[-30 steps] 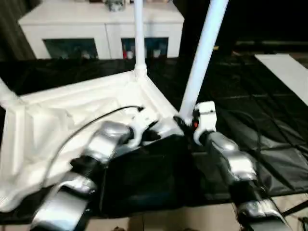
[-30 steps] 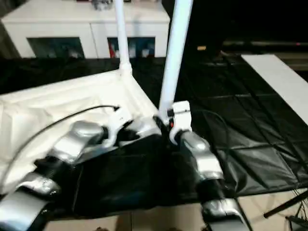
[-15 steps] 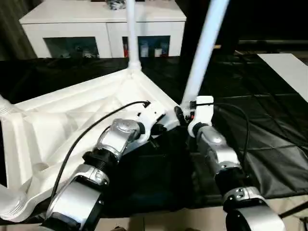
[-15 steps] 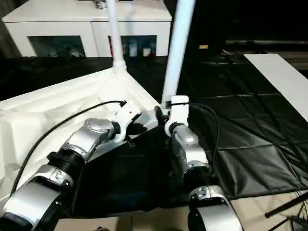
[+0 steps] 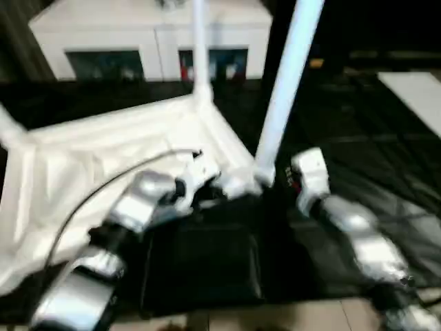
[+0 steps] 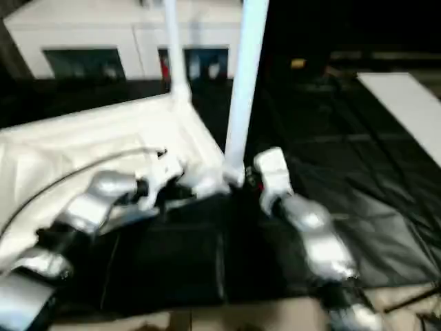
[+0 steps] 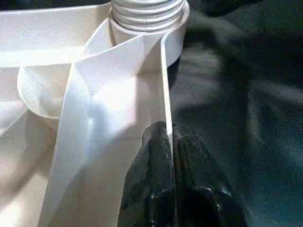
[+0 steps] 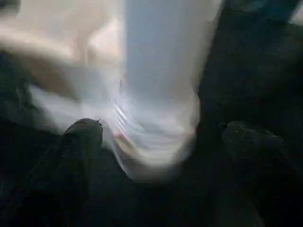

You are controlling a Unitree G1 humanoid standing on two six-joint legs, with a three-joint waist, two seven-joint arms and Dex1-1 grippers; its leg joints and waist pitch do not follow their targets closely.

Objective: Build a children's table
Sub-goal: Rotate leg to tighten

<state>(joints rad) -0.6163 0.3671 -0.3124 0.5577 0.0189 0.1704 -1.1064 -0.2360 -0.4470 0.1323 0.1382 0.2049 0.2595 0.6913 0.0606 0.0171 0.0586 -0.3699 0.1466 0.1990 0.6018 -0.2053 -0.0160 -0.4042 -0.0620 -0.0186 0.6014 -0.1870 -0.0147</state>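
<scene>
Lying upside down on the black-covered work table (image 5: 386,172), the children's table (image 5: 103,152) has 4 legs standing up from its corner sockets. The left gripper (image 7: 169,142) is clenched on the thin rim wall just beside the near leg (image 5: 282,89). The right gripper (image 8: 161,137), fingers spread wide, straddles that leg's base without touching it. Both silver forearms reach forward toward this corner. Beyond the far leg (image 5: 200,48) stands a white cabinet (image 5: 151,34).
</scene>
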